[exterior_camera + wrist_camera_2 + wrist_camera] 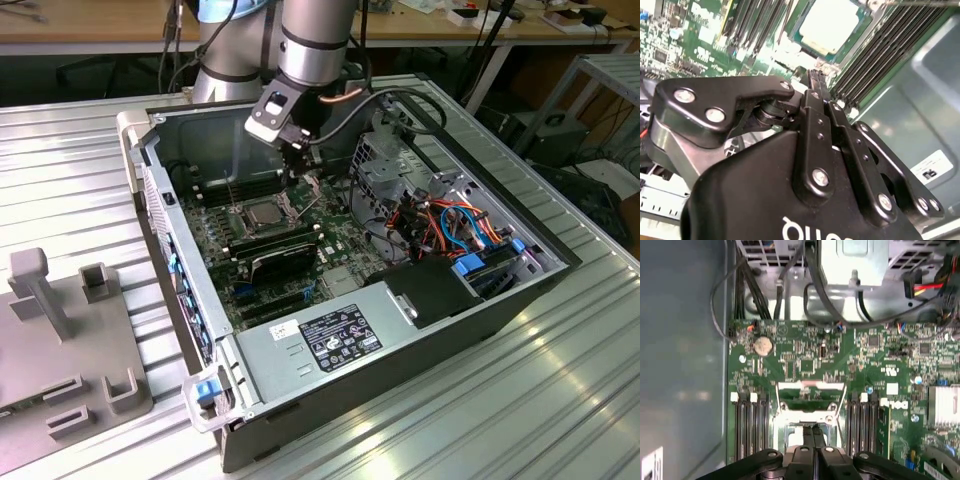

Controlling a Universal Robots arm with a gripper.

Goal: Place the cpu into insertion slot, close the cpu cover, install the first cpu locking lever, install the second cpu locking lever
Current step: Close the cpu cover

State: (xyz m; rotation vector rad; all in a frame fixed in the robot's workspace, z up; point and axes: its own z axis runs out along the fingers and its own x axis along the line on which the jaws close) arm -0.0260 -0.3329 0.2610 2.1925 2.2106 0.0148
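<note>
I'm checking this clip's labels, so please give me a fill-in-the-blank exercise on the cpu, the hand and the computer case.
1. The small silver-grey square cpu lies in the square dark-grey insertion slot with its metal face ____.
2. The robot's black hand hangs ____ the open grey metal computer case.
3. The circuit board beneath the hand is coloured ____.

Missing words: up; inside; green.

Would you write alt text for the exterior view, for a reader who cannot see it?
The robot's end effector hangs inside an open computer case, close to the cpu on the green motherboard. The case lies on a ribbed metal table.
</note>
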